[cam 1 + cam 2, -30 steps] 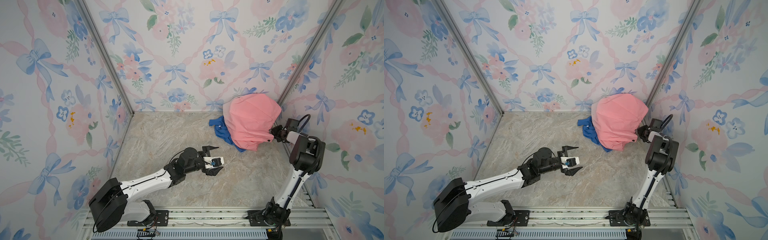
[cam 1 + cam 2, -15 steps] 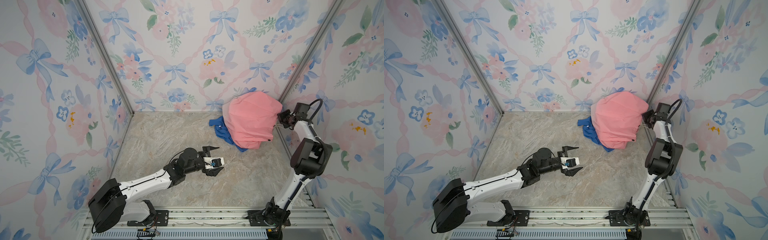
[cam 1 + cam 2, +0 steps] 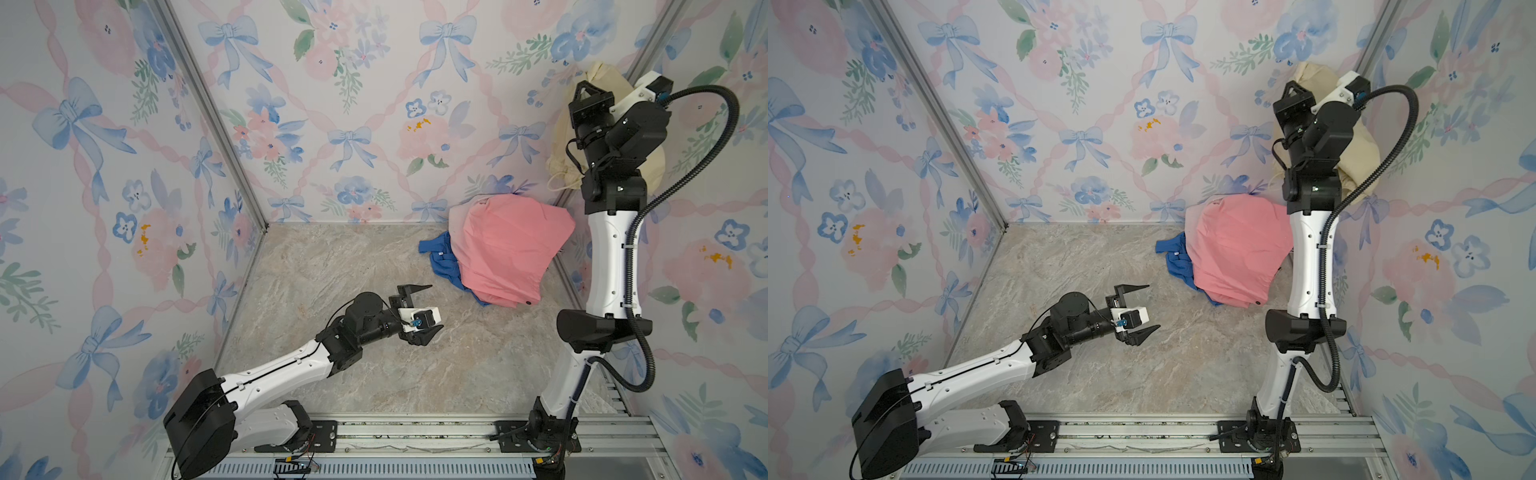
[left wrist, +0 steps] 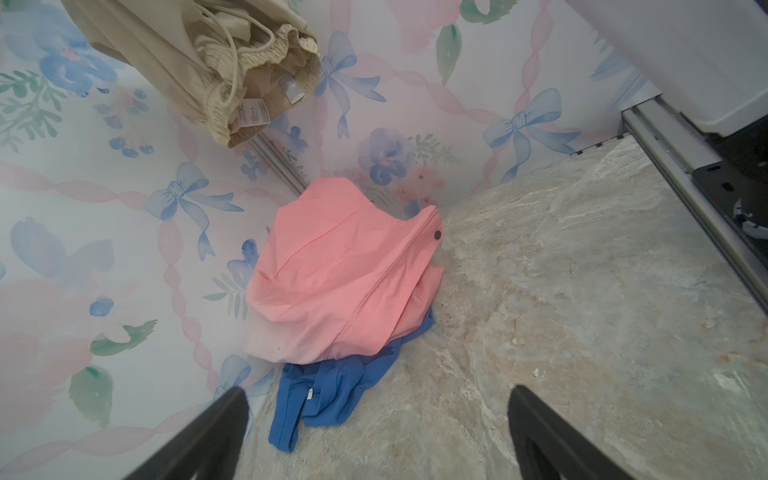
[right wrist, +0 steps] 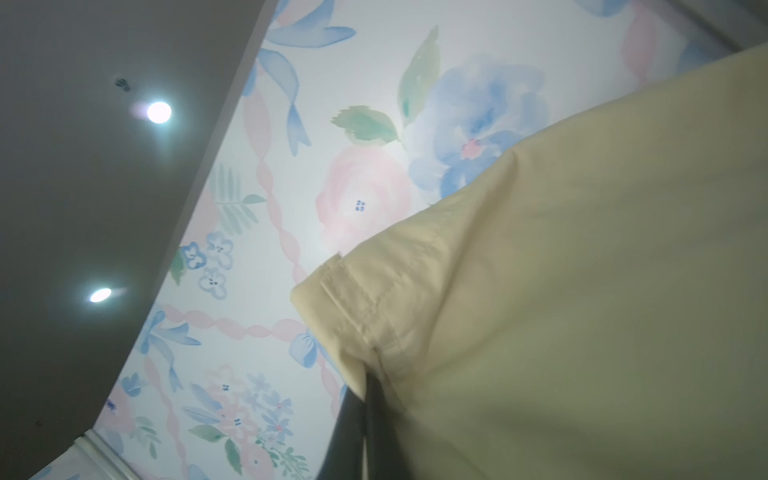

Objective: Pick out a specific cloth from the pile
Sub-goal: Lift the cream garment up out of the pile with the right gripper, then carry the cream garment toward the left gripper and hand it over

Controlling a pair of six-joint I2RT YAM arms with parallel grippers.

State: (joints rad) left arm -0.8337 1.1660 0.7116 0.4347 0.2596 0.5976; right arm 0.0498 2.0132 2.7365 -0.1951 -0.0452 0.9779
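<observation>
The right gripper (image 5: 368, 419) can be seen in both top views, at the upper end of the arm. The right wrist view shows its two dark fingers pressed together on a hem of the cloth (image 5: 561, 291).

The cloth (image 3: 561, 137) is pale cream-yellow and soft. The left wrist view shows its puffy, gathered waistband and thin cords hanging down (image 4: 232, 66). It hangs high in the air at about 1 o'clock in both top views, well above the pile (image 3: 511, 249).

The pile (image 3: 1233, 245) is a big pink cloth on a blue one, lying in the far corner at 2 o'clock.

The right arm stands tall and reaches up. The left arm lies low over the floor (image 3: 332, 266), and the left gripper (image 3: 422, 309) has its claws wide apart, holding nothing.
</observation>
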